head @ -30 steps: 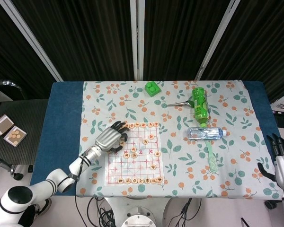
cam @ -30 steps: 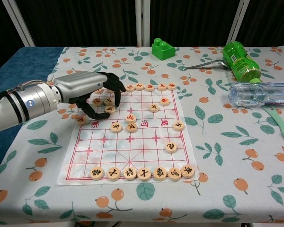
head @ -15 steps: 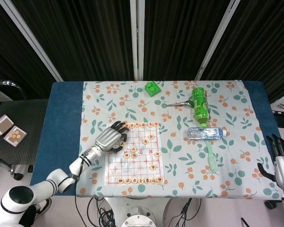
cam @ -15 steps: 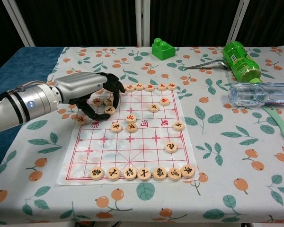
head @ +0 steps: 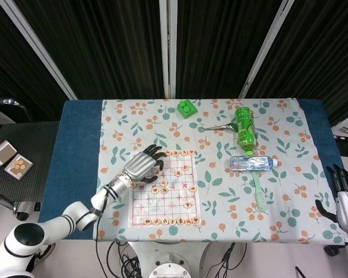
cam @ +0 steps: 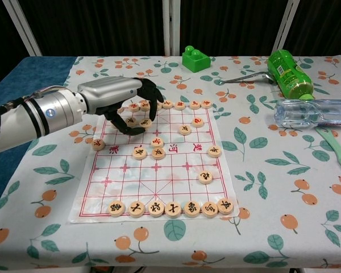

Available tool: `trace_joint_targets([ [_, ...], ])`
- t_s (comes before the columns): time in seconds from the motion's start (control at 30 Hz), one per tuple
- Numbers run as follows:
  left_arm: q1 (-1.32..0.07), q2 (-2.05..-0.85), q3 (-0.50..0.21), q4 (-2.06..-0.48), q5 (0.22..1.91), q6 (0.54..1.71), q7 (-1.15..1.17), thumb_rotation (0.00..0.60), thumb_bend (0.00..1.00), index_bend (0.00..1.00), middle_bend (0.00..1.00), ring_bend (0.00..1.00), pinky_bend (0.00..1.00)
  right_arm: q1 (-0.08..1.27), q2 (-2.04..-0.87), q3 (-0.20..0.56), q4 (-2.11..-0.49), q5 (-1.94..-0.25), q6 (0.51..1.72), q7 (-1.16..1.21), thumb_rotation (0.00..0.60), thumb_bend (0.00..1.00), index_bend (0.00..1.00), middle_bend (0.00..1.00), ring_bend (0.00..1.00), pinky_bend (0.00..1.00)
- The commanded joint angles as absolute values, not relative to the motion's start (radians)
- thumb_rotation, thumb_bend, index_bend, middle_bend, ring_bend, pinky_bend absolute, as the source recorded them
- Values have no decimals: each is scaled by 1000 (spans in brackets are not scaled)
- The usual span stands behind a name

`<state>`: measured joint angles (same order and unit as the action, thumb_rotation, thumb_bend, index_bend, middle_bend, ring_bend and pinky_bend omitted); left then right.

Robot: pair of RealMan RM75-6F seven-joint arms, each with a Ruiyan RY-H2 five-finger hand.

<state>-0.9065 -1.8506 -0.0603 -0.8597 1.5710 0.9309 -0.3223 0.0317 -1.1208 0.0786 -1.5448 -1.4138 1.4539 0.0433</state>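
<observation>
A paper chess board (head: 175, 197) (cam: 165, 182) with round wooden pieces lies on the floral tablecloth (head: 290, 202). My left hand (head: 142, 164) (cam: 116, 99) hovers over the board's far left corner with curled fingers. It pinches one chess piece (cam: 145, 122) between thumb and a fingertip, just above the board. More pieces line the far row (cam: 182, 104) and the near row (cam: 170, 209), and a few sit mid-board. A single piece (cam: 98, 143) lies on the board's left edge. My right hand (head: 345, 194) hangs past the table's right edge, fingers spread, holding nothing.
At the back stands a green toy block (head: 186, 108) (cam: 195, 58). On the right lie a green bottle (head: 244, 128) (cam: 288, 73), a metal spoon (head: 217, 127) (cam: 244, 78), a clear bottle (head: 252, 162) (cam: 312, 112) and a green toothbrush (head: 260, 188) (cam: 335, 148).
My left hand has moved right and toward the far edge of the board, carrying the pinched piece with it. The right hand has stayed still.
</observation>
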Motion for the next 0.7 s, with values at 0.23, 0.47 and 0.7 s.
trace_joint_targets([
  [0.23,-960,-1915,-70,-768,1561,869,-356,600,312,490,170,20,31,24,-1124,85,-1535,-1423,1480,59,600,230,0,0,0,0],
  [0.47,-961,-1946,-63,-694,1550,855,-389,600,312,489,171,20,31,21,-1125,87,-1525,-1416,1479,69,600,230,0,0,0,0],
  [0.7,-963,-1954,-59,-671,1551,867,-403,600,312,483,171,20,32,26,-1126,86,-1526,-1421,1472,64,600,230,0,0,0,0],
])
